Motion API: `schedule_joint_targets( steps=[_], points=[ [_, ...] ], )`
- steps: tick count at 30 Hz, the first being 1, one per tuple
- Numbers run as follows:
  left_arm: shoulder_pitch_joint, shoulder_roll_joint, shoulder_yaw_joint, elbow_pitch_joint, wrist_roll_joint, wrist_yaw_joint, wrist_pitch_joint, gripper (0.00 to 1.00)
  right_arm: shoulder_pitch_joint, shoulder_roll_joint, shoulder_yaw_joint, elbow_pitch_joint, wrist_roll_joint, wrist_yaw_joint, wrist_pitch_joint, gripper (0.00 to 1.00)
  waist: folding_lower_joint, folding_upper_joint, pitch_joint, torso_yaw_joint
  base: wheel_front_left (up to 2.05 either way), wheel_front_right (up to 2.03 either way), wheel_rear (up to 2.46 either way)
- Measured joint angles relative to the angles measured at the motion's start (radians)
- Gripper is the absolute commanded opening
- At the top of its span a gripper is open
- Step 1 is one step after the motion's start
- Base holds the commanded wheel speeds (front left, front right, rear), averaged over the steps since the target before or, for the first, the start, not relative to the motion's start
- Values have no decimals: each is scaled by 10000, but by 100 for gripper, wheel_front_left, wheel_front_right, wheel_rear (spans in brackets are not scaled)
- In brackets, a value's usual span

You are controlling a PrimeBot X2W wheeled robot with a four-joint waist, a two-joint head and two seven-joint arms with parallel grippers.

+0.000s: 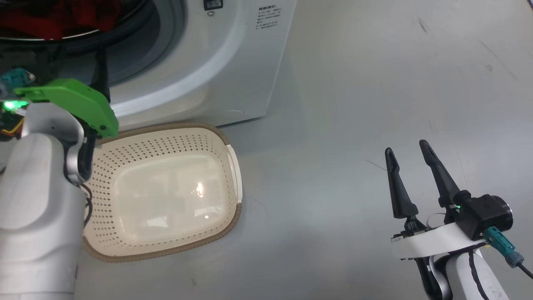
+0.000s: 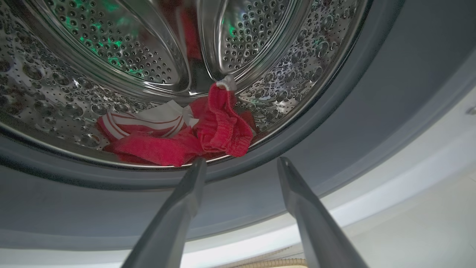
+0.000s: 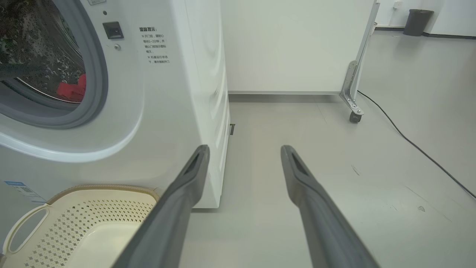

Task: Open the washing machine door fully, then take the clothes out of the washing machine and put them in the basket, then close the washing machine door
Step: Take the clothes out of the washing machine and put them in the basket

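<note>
Red clothes lie in the washing machine drum just beyond the left gripper's tips, spread wide and holding nothing. The right gripper, equally wide and empty, has the basket left of its fingers.

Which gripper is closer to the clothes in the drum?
Left. The left gripper is at the drum mouth, just short of the clothes; the right gripper hangs over the floor beside the washing machine.

Red clothes in washing machine; basket in front.
</note>
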Motion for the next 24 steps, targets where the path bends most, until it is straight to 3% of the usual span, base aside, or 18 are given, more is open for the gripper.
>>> schedule_joint_targets(
  steps=[18,24],
  points=[
    [-2869,1350,337,1018,186,-100,1151,100,-1009,105,238,240,533,159,0,100,0,0,1626,-1223,0,0,0],
    [-3292,1436,424,1588,240,-94,1384,100,-1188,127,236,343,604,159,0,100,1,0,1998,-1528,0,0,0]
  ],
)
